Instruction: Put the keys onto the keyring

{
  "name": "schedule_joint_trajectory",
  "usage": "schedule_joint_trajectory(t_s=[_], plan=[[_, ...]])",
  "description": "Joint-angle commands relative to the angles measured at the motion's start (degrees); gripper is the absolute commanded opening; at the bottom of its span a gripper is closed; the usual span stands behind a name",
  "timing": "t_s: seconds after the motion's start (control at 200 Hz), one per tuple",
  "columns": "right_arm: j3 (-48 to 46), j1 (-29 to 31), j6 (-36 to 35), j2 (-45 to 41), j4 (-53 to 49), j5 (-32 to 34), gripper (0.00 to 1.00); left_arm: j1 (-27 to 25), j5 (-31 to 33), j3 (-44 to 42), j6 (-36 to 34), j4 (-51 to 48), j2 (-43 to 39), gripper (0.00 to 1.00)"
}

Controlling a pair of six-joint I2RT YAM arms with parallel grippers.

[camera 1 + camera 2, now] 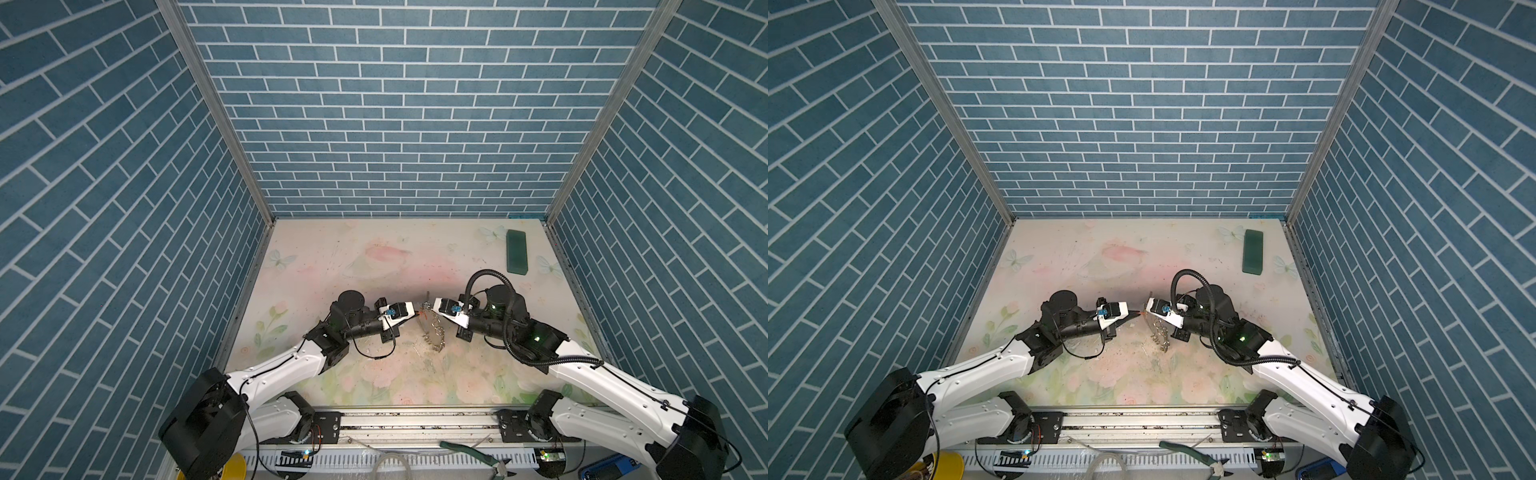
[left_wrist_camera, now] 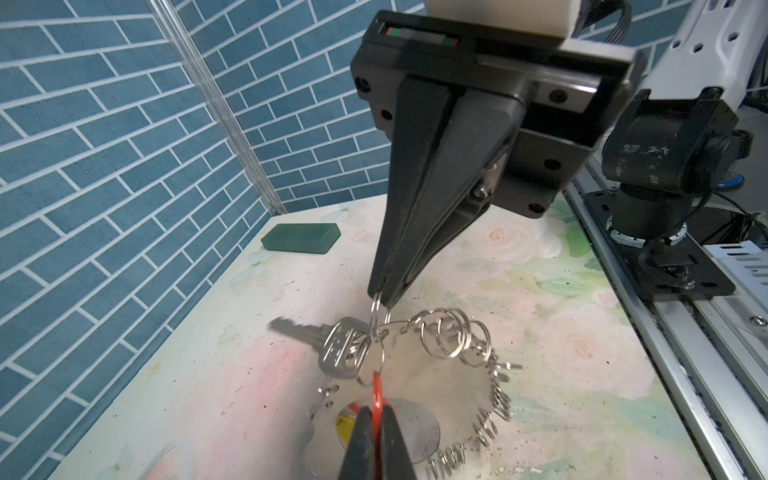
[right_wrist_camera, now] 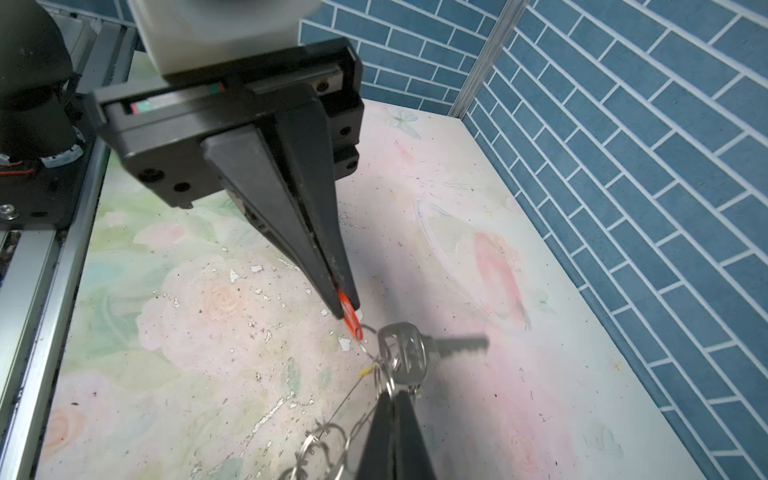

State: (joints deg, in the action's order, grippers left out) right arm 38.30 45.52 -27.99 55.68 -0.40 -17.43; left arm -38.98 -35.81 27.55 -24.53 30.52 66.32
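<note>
- Pinching the red key (image 3: 351,320) shut in the left gripper (image 3: 345,309), long axis in line with the fingers
- Gripping one small ring (image 2: 376,313) of the keyring (image 1: 433,334) tight in the right gripper (image 2: 380,296), rest drooping above the table (image 1: 374,257)
- Facing tip to tip; red end just beside that ring and a silver key (image 2: 340,351); probably threading straight ahead next

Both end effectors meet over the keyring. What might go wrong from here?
1. The left end effector pinches the red plastic tag by one end only; it may twist or slip out.
2. The right end effector holds the grey ring-fringed keyring by one small silver ring, with a silver metal key dangling; tugging could pull it free.
</note>
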Motion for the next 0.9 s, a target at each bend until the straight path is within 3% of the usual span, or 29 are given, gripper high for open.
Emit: schedule_joint_trajectory(t_s=[0.0, 0.185, 0.305, 0.525, 0.68, 0.895], plan=[[-1.12, -1.83, 3.64, -1.62, 5.81, 2.81, 0.0, 0.31, -0.68, -1.82, 1.16, -0.82, -0.62, 0.0], [-0.81, -2.28, 4.56, -0.79, 6.4, 2.82, 0.0, -0.06, -7.76, -1.9, 0.68, -1.24, 0.67, 0.01], [-0.34, -2.28, 3.9, -0.22, 5.38, 0.92, 0.0, -0.22, -11.15, -0.28, 1.02, -3.61, 1.7, 0.09], [-0.15, -2.28, 2.25, -0.05, 2.24, -4.96, 0.0, -0.14, -5.01, -1.56, 2.73, -0.92, -0.64, 0.29], [-0.46, -2.25, 1.93, -0.09, 1.81, -8.76, 0.0, -0.05, -0.6, -3.44, 5.92, 5.74, -2.25, 0.34], [-0.77, -2.32, 1.96, 0.4, 2.59, -13.06, 0.0, -0.04, -3.29, -3.1, 11.27, 14.13, 0.71, 0.35]])
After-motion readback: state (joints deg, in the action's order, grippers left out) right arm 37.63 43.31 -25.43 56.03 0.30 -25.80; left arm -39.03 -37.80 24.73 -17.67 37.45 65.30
